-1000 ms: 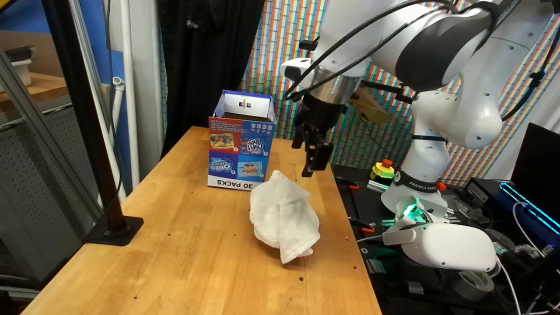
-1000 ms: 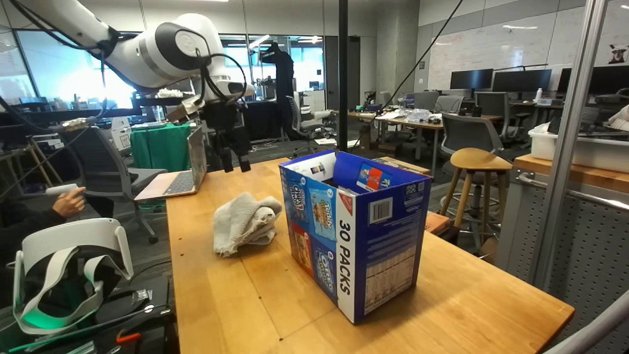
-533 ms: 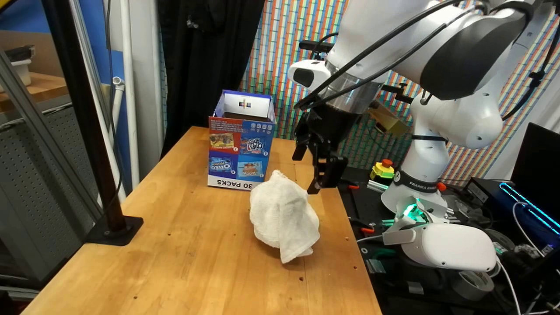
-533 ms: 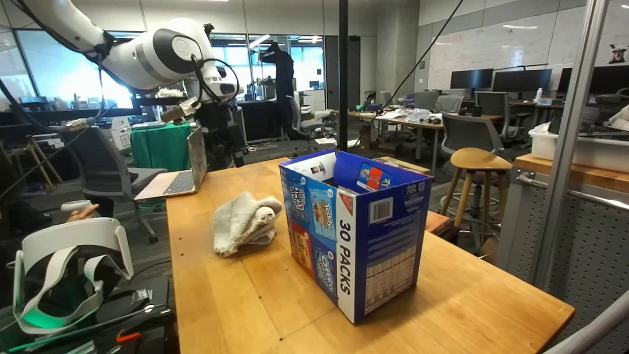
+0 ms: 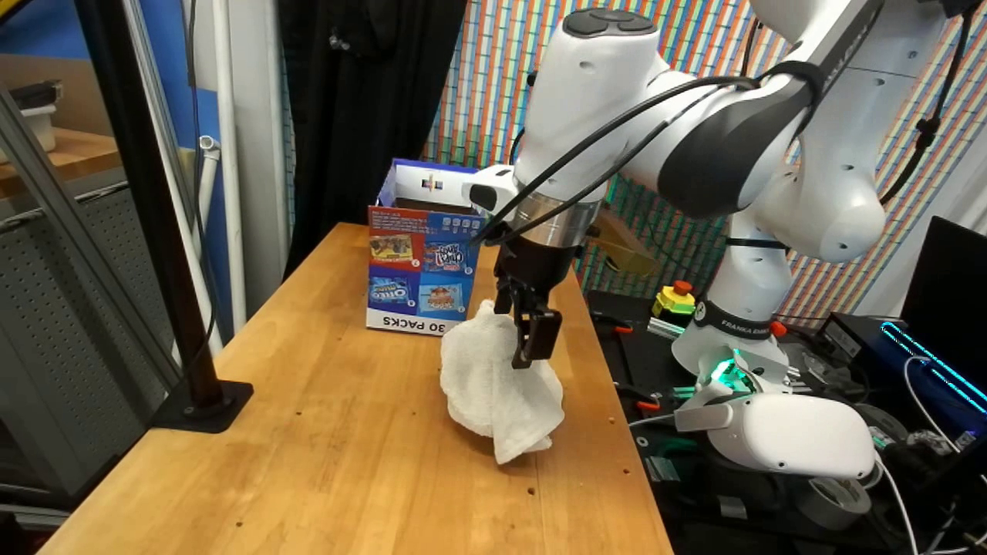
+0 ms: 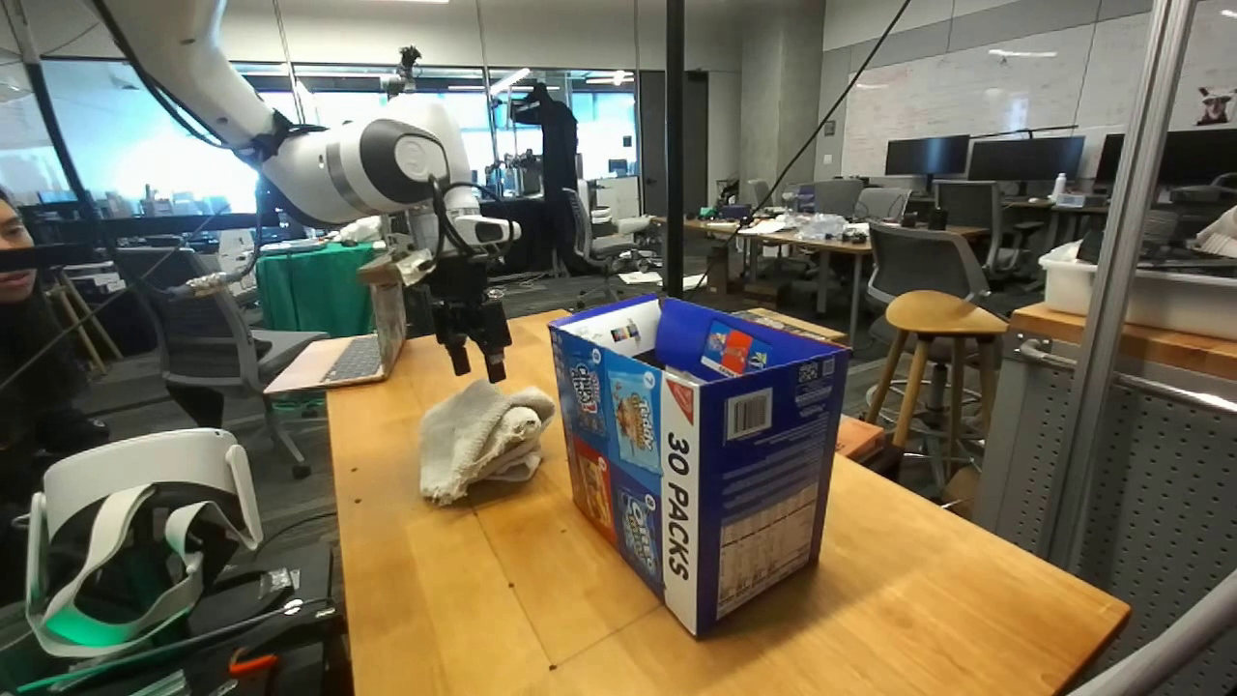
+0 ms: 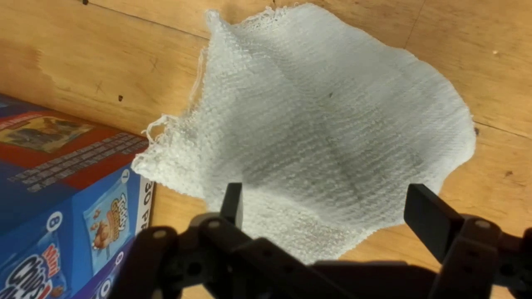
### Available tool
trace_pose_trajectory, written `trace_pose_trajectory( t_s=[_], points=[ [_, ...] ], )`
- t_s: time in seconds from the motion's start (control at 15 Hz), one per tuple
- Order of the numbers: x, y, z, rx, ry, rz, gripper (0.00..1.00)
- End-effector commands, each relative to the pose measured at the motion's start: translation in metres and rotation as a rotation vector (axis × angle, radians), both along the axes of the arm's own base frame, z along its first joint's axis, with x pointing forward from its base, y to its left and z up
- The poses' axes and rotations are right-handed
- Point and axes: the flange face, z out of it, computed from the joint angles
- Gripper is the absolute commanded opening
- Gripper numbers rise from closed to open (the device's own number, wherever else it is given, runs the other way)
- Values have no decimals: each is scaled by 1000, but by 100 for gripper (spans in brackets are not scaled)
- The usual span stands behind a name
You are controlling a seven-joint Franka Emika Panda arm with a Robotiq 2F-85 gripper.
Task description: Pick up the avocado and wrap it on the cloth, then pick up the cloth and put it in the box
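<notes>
White wrinkled cloth [image 7: 324, 104] lies on the wooden bench [image 5: 324, 447] under your black hand [image 7: 325, 202], spread wide, holding nothing; beside the cloth stands a blue cardboard box [image 6: 720, 459] whose open top only exterior views show.

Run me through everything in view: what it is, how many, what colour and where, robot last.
cloth: one, white, bunched on the table
box: one, mostly blue, on the table near the cloth
table: one, light brown, under both
laptop: one, pinkish, by a table corner
headset: one, white, beside the table
button: one, red on yellow, beside the table
curtain: one, black, beyond the box
stool: one or more, brown, background
chairs: several, grey, background
monitors: three or more, black, background
clutter: uncounted, mixed, background
person: one, dark-clothed, background, partly in view
arm: one, white and grey, above the table
tool: one, black, open above the cloth
</notes>
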Motion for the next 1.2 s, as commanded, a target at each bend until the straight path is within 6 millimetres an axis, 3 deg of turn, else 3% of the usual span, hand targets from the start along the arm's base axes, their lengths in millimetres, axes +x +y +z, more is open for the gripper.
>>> trace_pose_trajectory(
  t_s=[0.0, 0.27, 0.67, 0.87, 1.13],
  points=[
    [20, -21, -20, 18, 23, -37, 100],
    [21, -35, -47, 51, 106, -88, 100],
    [-12, -10, -80, 121, 245, -89, 100],
    [-23, -6, -86, 115, 249, -74, 100],
    [-20, -9, -84, 93, 217, -57, 100]
  ],
)
